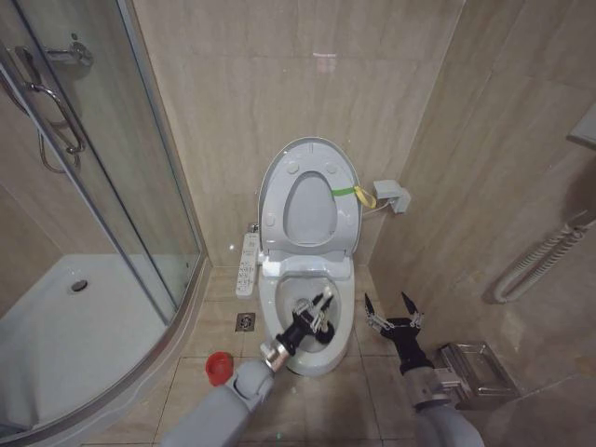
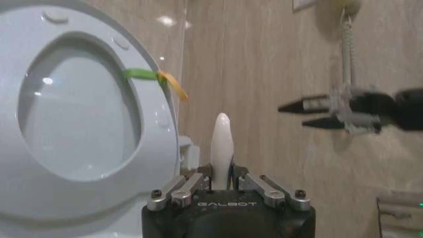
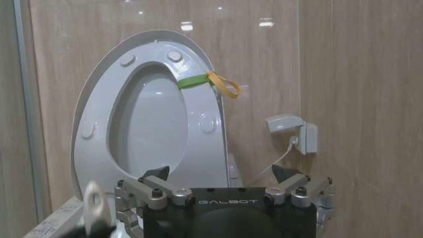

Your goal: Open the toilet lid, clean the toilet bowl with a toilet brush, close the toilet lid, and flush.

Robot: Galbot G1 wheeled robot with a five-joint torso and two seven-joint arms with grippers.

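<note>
The toilet lid [image 1: 310,209] stands upright against the back wall with the seat ring [image 1: 277,200] raised against it; a yellow-green strap [image 1: 348,193] sits on its right edge. My left gripper [image 1: 319,310] hovers over the open toilet bowl [image 1: 343,282], shut on the pale handle [image 2: 221,144] of the toilet brush; the dark brush head shows in the bowl. The handle's tip [image 3: 92,203] shows in the right wrist view. The red holder [image 1: 218,368] stands on the floor left of the toilet. My right gripper [image 1: 392,312] waits open beside the bowl's right side, holding nothing.
A white button panel [image 1: 248,264] runs along the bowl's left. The glass shower enclosure [image 1: 112,186] and its tray [image 1: 74,326] are on the left, and a floor drain [image 1: 245,322] is near the holder. A wall box [image 1: 391,196] and a metal rack [image 1: 475,368] are on the right.
</note>
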